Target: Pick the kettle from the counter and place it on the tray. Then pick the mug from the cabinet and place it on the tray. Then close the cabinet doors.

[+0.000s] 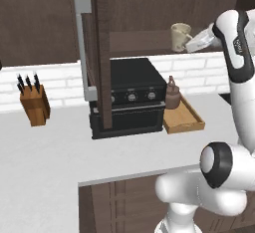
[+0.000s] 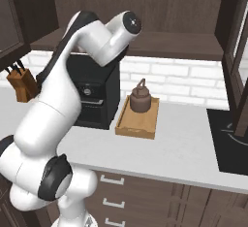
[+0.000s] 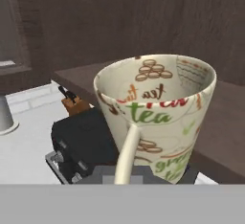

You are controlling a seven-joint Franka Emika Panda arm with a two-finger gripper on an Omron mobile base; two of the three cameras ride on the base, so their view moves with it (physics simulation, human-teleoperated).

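One cream mug (image 1: 180,36) hung in the gripper (image 1: 195,44), whose fingers were closed on its loop handle, level with the cabinet (image 1: 149,8) shelf and above the tray (image 1: 185,118). On the tray's near-wall end stood the kettle (image 1: 172,93). The tray lay on the counter (image 1: 60,147) just beside the black oven (image 1: 134,97).

Glossy white rounded arm (image 2: 58,105), dark joint caps, possibly small markings

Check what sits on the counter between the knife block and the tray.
The black oven, seen in the left base view, between knife block and tray.
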